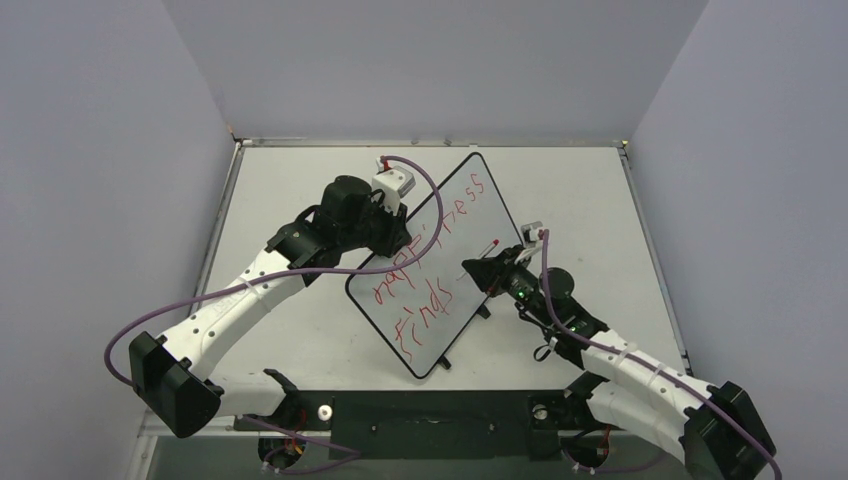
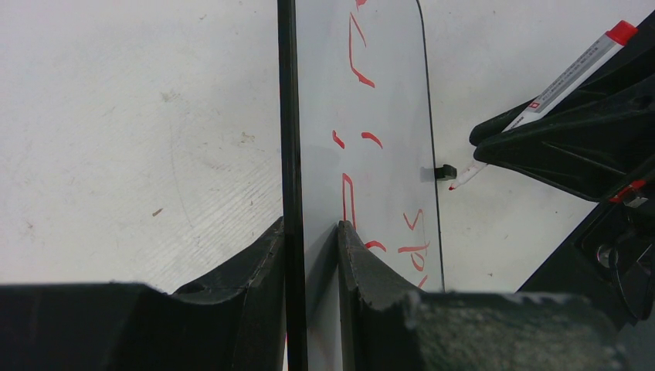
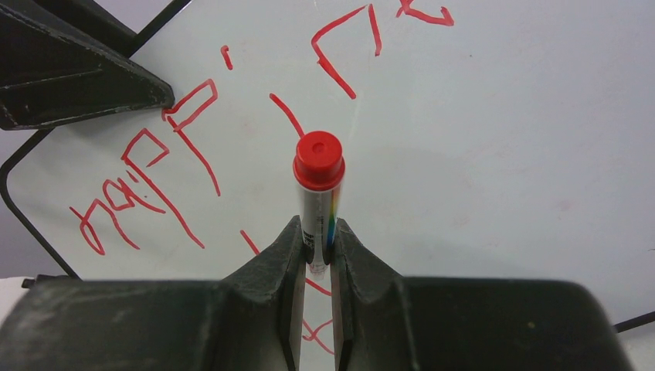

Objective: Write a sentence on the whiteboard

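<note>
The whiteboard (image 1: 452, 262) is held askew above the table, glossy white with a thin black rim. On it the sentence (image 1: 430, 255) runs in red: "happiness" above, "finds" below. My left gripper (image 1: 400, 235) is shut on the board's upper-left edge; in the left wrist view its fingers (image 2: 259, 263) pinch the whiteboard (image 2: 371, 116) by the rim. My right gripper (image 1: 482, 270) is shut on a red marker (image 1: 492, 247) over the board's right side. In the right wrist view the marker (image 3: 317, 193) stands between the fingers, above the sentence (image 3: 154, 185). Whether its tip (image 2: 456, 184) touches the board I cannot tell.
The white table (image 1: 600, 200) is closed in by grey walls on three sides. Two small black clips (image 1: 446, 362) stick out from the board's lower-right edge. Purple cables loop over both arms. The arm bases sit at the near edge.
</note>
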{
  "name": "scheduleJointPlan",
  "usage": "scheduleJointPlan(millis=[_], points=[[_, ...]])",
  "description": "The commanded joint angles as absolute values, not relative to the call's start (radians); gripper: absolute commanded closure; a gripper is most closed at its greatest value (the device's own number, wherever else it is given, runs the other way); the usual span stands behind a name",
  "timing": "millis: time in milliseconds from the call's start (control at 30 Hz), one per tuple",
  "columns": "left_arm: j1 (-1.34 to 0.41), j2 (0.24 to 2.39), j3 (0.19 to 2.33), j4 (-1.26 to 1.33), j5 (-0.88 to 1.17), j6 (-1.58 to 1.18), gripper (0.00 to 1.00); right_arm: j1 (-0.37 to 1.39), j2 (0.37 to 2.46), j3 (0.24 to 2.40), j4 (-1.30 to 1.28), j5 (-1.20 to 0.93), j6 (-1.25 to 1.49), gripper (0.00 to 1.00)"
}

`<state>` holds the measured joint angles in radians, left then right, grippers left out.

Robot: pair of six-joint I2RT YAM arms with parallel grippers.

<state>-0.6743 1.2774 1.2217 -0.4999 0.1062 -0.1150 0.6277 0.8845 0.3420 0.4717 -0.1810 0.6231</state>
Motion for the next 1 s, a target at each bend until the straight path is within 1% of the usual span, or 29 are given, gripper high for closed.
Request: scheduleJointPlan(millis=[0,200,467,733,967], points=[[-0.673,1.24,1.223,-0.481,0.051,-0.033,1.0,0.623,0.912,0.352,0.576,-0.197,0.64,1.0],[-0.673,1.24,1.223,-0.481,0.05,-0.031,1.0,0.623,0.974,0.362,0.638,-0.173,0.661,1.0],[-0.674,1.238,1.221,-0.481,0.051,-0.031,1.0,0.623,1.07,0.333,0.818,-0.137,0.729,1.0],[-0.673,1.236,1.221,-0.48,0.049,-0.031,1.0,0.621,1.077,0.301,0.864,-0.047,0.746,1.0],[-0.673,1.24,1.221,-0.48,0.049,-0.032,1.0,0.619,1.11,0.278,0.917,-0.012,0.766,1.0]])
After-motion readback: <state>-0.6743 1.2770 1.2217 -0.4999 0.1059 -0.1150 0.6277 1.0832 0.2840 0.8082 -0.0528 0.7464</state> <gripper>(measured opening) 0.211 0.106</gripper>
